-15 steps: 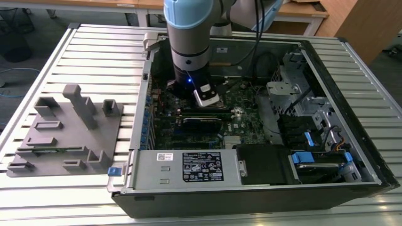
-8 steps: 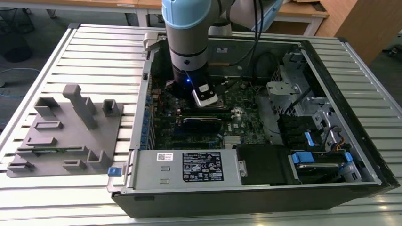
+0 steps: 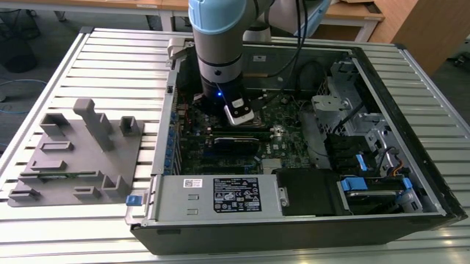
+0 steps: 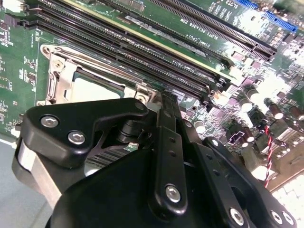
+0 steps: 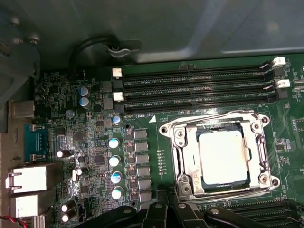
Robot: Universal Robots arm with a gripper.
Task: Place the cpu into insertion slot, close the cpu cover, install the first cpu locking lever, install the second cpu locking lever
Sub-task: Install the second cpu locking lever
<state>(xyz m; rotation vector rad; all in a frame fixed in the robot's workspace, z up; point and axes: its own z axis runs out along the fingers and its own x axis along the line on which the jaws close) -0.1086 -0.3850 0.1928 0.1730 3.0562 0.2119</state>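
The cpu (image 5: 223, 158) lies flat in the insertion slot (image 5: 186, 181) on the green motherboard (image 5: 95, 142), and the cpu cover (image 5: 178, 135) is already down around it, framing the silver top. The end effector (image 5: 167, 209) hangs just beside the slot's edge, on the side away from the memory slots (image 5: 199, 88); its black fingers (image 4: 164, 123) stand close together, clenched on nothing. In the exterior view the arm (image 3: 220, 49) reaches down into the open computer case (image 3: 382, 126) on the counter (image 3: 110, 60).

A ribbed silver metal slatted table (image 3: 74, 66) carries the things. An open black computer tower case (image 3: 294, 234) lies on it. A grey plastic fixture tray (image 3: 74, 159) sits beside it.
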